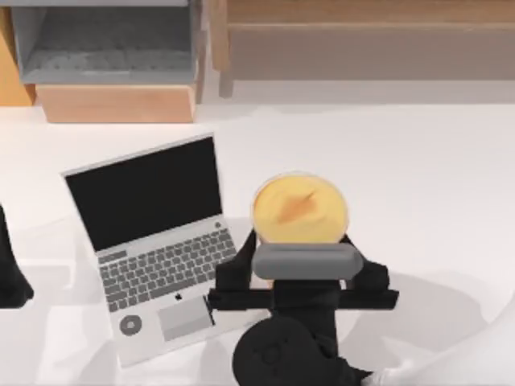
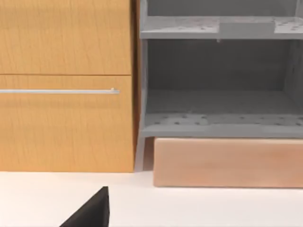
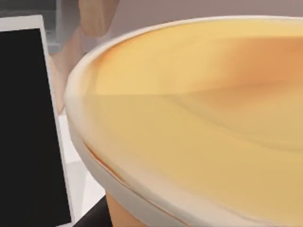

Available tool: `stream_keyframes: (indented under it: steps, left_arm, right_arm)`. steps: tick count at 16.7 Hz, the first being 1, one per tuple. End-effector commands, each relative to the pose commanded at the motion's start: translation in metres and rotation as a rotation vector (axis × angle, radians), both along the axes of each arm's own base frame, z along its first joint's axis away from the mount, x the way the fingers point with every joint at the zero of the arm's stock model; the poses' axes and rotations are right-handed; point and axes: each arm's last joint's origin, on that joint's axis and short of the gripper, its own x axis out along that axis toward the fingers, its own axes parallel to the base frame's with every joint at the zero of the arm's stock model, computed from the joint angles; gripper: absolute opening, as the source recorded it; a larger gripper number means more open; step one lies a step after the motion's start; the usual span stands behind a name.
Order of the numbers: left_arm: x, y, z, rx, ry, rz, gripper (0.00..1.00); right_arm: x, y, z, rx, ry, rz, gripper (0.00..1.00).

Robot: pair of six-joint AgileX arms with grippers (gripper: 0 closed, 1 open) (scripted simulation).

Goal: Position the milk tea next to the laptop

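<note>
Just right of the laptop (image 1: pixel 157 241), the right claw (image 1: pixel 299 241) grips the milk tea (image 1: pixel 299 207); its wrist view shows the cup's pale rim.

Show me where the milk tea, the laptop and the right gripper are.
milk tea (image 1: pixel 299 207): top view, its yellow-orange top.
laptop (image 1: pixel 146 191): top view, its black screen.
right gripper (image 1: pixel 302 241): top view, between its fingertips at the cup.

Matt silver-grey laptop (image 1: pixel 165 277) w/ glossy black screen; smooth pale-rimmed milk tea (image 1: pixel 299 209); wood-grain cabinet (image 2: pixel 66 85).
</note>
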Motion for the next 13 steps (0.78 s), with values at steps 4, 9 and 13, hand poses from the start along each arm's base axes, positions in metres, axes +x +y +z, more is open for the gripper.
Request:
stream_keyframes:
  steps: [4, 9, 13]
  left_arm:
    - [0.0, 0.0, 0.0, 0.0, 0.0, 0.0, 1.0]
    - [0.0, 0.0, 0.0, 0.0, 0.0, 0.0, 1.0]
    - [0.0, 0.0, 0.0, 0.0, 0.0, 0.0, 1.0]
  right_arm:
    - [0.0, 0.0, 0.0, 0.0, 0.0, 0.0, 0.75]
    - [0.0, 0.0, 0.0, 0.0, 0.0, 0.0, 1.0]
    - [0.0, 0.0, 0.0, 0.0, 0.0, 0.0, 1.0]
